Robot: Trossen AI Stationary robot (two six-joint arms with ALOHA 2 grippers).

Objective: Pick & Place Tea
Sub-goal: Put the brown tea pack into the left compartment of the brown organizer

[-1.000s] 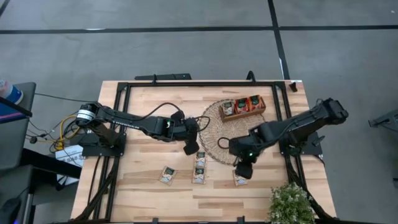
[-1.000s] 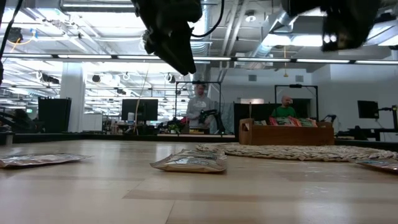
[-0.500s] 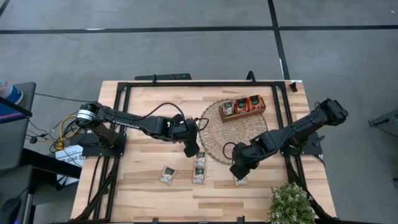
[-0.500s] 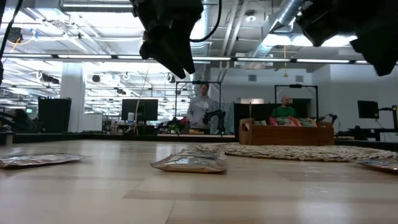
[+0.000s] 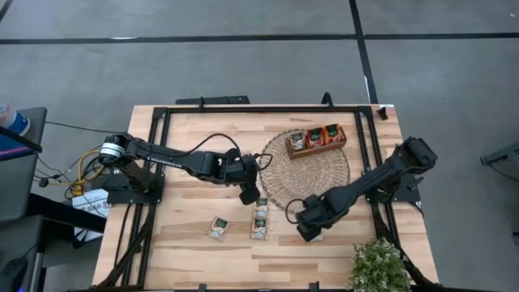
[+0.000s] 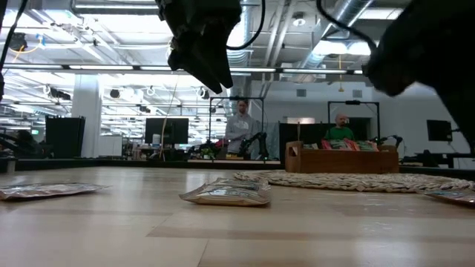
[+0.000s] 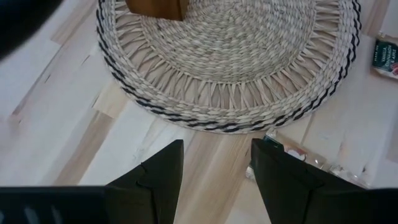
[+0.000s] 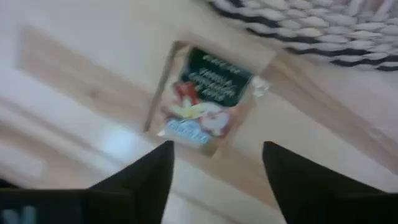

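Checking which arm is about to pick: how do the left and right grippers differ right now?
The left gripper hangs by the wicker mat's near-left edge, while the right gripper has reached over the table's front. The right gripper's wrist view centres on a tea sachet lying flat just off the mat; the left gripper's shows mostly mat, a sachet peeking behind one finger. Both are open and hold nothing.

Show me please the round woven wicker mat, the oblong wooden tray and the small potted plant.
Round woven wicker mat (image 5: 312, 174): high view, bare weave at its middle.
Oblong wooden tray (image 5: 315, 150): high view, its near wall.
Small potted plant (image 5: 379, 268): high view, its leaves.
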